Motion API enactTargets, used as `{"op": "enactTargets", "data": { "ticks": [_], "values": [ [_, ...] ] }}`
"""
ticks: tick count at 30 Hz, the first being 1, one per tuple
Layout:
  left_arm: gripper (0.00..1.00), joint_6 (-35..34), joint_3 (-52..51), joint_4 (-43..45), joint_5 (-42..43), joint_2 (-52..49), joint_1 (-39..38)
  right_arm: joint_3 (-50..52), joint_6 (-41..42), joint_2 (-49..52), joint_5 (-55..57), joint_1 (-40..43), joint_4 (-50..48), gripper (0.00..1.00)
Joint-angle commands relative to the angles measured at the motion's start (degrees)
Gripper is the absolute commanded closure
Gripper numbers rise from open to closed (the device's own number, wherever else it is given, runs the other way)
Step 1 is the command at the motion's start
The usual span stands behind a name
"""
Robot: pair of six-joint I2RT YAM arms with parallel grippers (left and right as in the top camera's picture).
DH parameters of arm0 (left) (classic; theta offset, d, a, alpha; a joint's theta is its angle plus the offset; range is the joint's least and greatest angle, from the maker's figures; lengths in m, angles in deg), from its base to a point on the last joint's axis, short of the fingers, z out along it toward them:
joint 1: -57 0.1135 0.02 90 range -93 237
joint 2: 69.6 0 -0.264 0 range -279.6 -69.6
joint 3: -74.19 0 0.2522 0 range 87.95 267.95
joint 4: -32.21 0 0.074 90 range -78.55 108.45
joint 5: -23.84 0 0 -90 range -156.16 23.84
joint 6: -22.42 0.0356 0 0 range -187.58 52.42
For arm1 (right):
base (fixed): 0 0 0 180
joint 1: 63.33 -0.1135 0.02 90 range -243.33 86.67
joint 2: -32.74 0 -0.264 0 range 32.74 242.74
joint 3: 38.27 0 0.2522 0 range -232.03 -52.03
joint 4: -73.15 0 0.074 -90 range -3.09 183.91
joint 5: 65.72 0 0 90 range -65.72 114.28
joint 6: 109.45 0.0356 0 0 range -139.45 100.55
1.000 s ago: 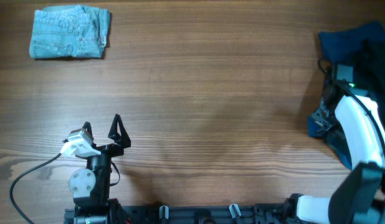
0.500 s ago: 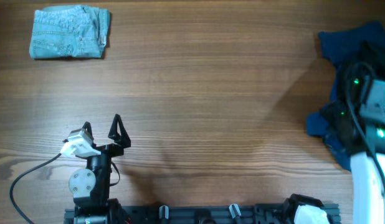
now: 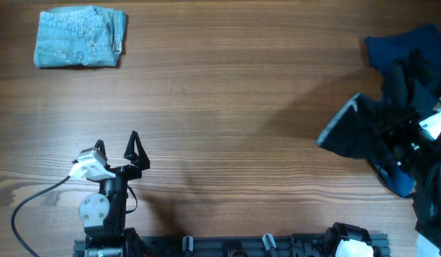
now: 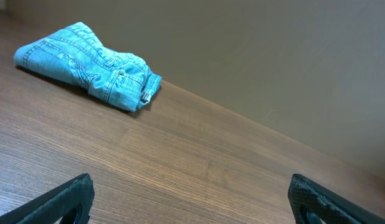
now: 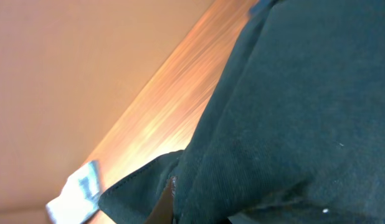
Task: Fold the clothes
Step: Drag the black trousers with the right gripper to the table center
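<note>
The step in hand appears to be drawing the next piece out of the unfolded pile. At 3 o'clock on the wooden table [image 3: 227,86], the right gripper [image 3: 399,132] is holding a dark garment [image 3: 352,132] raised off the surface, its corner pointing toward 9 o'clock and throwing a shadow on the wood. The fingers are buried in cloth, but the lifted fabric suggests they are clamping it. A blue garment [image 3: 402,43] is lying crumpled just behind, toward 2 o'clock.

The folded jeans [image 3: 79,37] are sitting at 10 o'clock, apparently finished. The left gripper [image 3: 116,145] is waiting at 7 o'clock with its fingers spread and nothing between them.

Next, the dark garment probably needs carrying to the bare centre and spreading flat, likely with the left gripper helping.

Only the overhead view is showing both arms and the pile. The left wrist view is showing the folded jeans from a distance, and the right wrist view is showing almost nothing but dark cloth.
</note>
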Motion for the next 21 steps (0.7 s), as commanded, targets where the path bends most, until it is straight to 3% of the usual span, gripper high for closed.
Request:
{"op": "enactTargets", "data": {
  "ticks": [1,10,21],
  "values": [
    [0.0,1.1,-0.3,-0.3,-0.5,0.4,0.3,-1.4,5.5,1.8,-7.9,-1.6,-0.8,0.96],
    [0.0,1.1,-0.3,-0.3,-0.5,0.4,0.3,-1.4,9.8,10.1,-7.5,-16.2,-8.0,0.96],
    [0.0,1.1,-0.3,-0.3,-0.5,0.4,0.3,-1.4,15.8,30.4,10.5,-43.6,-25.5,0.96]
  ]
}}
